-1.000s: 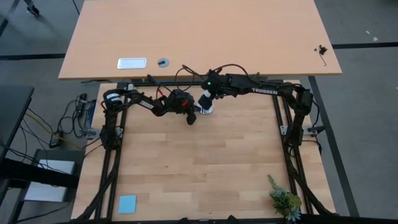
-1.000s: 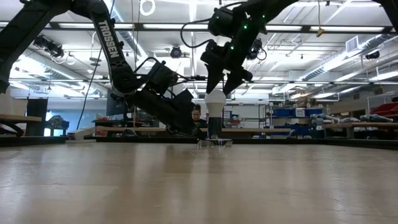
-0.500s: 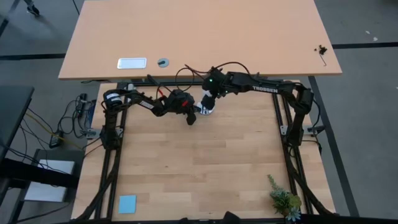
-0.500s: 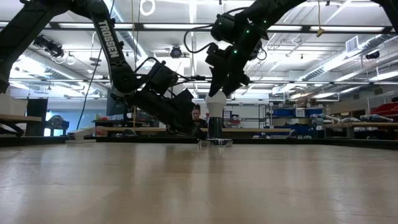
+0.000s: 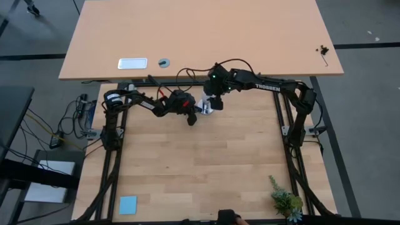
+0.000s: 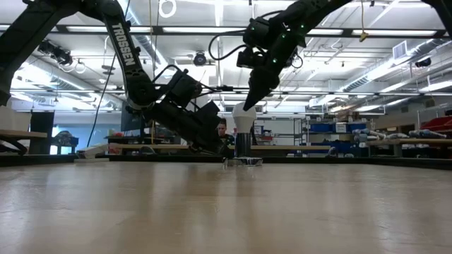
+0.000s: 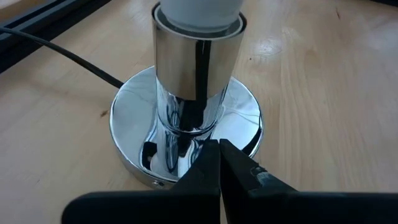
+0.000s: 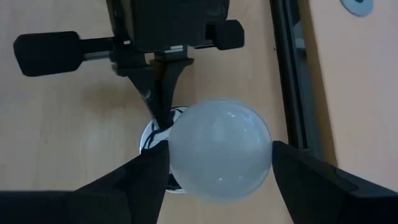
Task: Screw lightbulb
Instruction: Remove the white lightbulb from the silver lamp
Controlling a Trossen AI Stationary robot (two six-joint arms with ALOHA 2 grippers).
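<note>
The left end effector (image 5: 195,117) is clenched tight, its tips low on the wooden tabletop (image 5: 200,169) and pressed against the round silver socket disc (image 7: 186,140). The white lightbulb (image 8: 219,149) stands upright in the socket near the back of the tabletop. The right end effector (image 8: 217,163) reaches down from above, its fingers (image 8: 146,177) touching both sides of the bulb, grasping it.

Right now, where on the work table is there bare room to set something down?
Bare wood spans the table between the blue square and the plant. It is crowded at the far edge, where the left gripper and right gripper flank the lightbulb in its socket.
</note>
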